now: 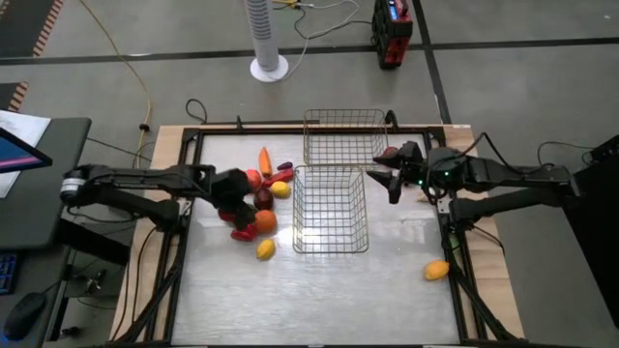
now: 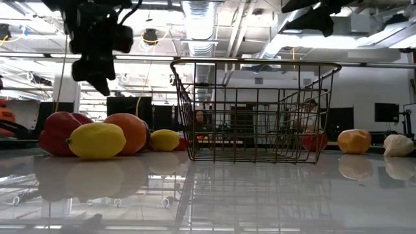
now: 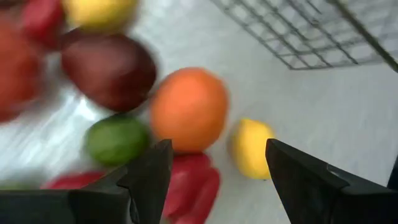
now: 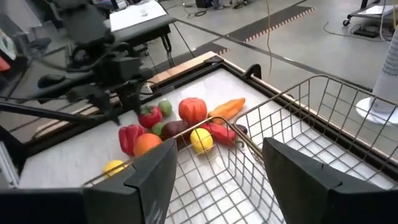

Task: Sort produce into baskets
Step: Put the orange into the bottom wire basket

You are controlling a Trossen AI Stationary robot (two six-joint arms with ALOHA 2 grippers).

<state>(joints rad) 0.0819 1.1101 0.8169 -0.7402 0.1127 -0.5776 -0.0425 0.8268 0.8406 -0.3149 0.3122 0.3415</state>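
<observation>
The produce lies in a pile [image 1: 261,198] left of the baskets: an orange carrot [image 1: 265,159], an orange [image 3: 188,109], red peppers [image 3: 189,186], a green piece [image 3: 117,139], a dark purple piece [image 3: 111,70] and lemons [image 3: 250,148]. Two wire baskets stand on the table, one far [image 1: 345,113] and one nearer [image 1: 300,208]. My left gripper [image 3: 217,149] hangs open just above the pile [image 1: 235,201]. My right gripper [image 4: 217,146] is open with nothing in it, raised beside the baskets' right side [image 1: 390,176]. A red piece [image 2: 314,140] shows through the mesh.
A yellow-orange piece [image 1: 436,270] lies alone near the right front. One lemon [image 1: 265,249] lies apart, in front of the pile. The table has a raised dark frame [image 1: 184,242] round its white top. Bare tabletop lies in front of the baskets.
</observation>
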